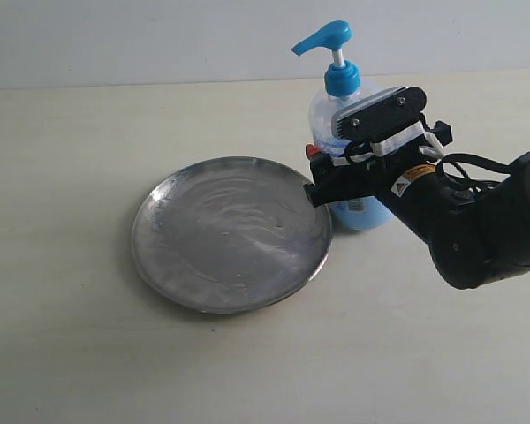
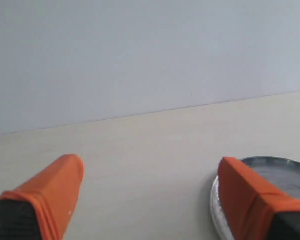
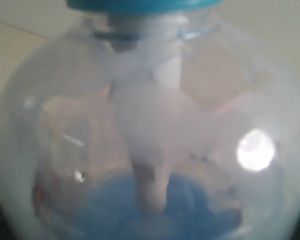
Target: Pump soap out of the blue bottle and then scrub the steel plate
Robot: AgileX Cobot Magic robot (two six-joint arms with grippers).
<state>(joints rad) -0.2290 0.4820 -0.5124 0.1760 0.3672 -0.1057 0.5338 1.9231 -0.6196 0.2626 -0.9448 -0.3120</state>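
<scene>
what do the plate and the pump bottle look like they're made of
The steel plate looks like metal, likely stainless steel: silver-grey, shiny, with streaked reflections and a low rim. The blue bottle looks like clear plastic, since the dip tube and pale blue soap show through it. The pump head is opaque, glossy blue, probably plastic too.

Bright, even, diffuse light leaves only soft shadows under the steel plate (image 1: pixel 230 234). The right wrist view is blurred at close range (the blue bottle (image 3: pixel 200 130) fills it), with one round glare spot.
</scene>
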